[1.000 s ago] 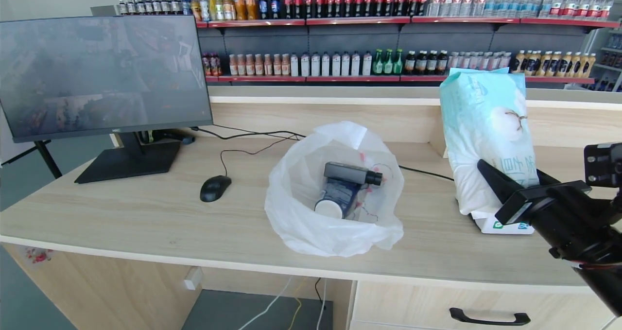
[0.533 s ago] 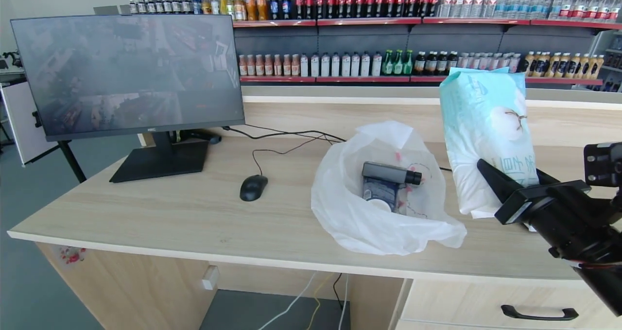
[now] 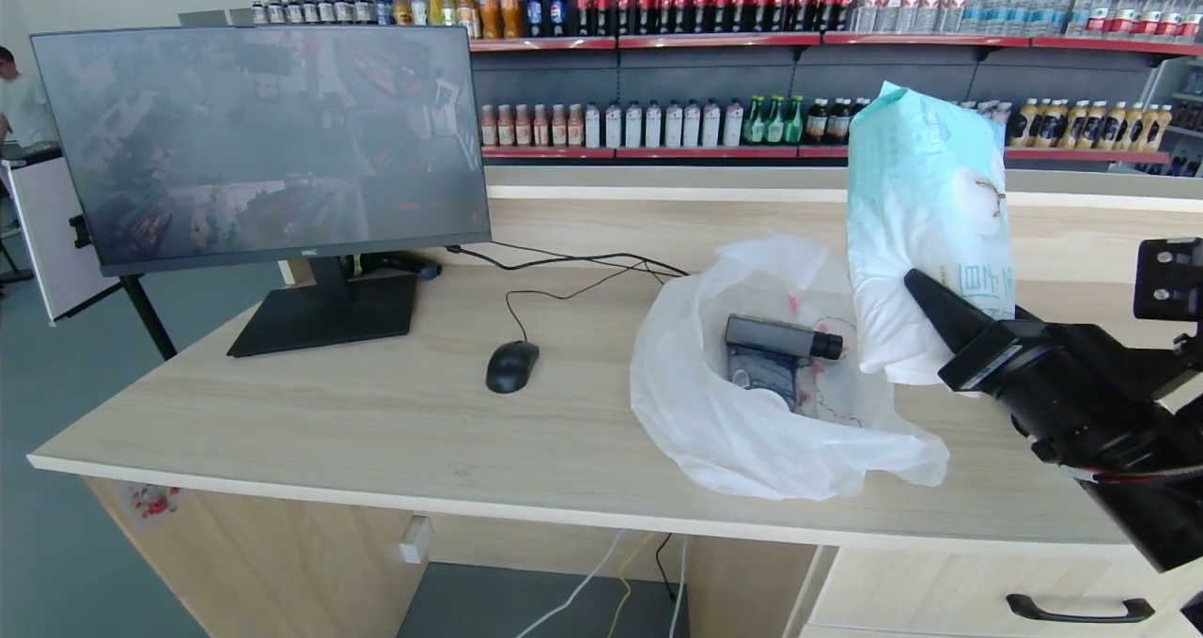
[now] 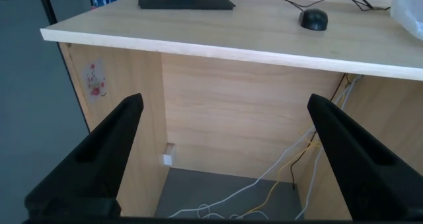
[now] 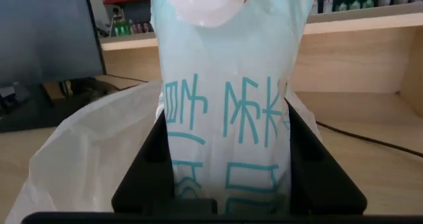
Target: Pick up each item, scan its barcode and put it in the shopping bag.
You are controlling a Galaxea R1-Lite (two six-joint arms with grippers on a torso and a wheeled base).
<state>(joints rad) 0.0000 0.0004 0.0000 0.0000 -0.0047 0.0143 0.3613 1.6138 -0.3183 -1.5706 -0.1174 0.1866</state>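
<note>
Evidently light, soft and slick-skinned, the tall turquoise-and-white plastic pack (image 3: 926,206) is held upright over the pale wooden table (image 3: 376,412), just beside the open white plastic shopping bag (image 3: 752,431), the right claw (image 5: 226,151) clamped across its lower part, a sensible hold if squeezed gently.

Head camera has swung; the whole scene sits further right in the picture, which is no move of the goods. The right claw (image 3: 940,292), clamped on the tissue pack (image 3: 926,215), has risen. The pack is now lifted off the surface (image 3: 376,412) and slightly turned, with its lower end by the shopping bag's (image 3: 752,431) rim.
</note>
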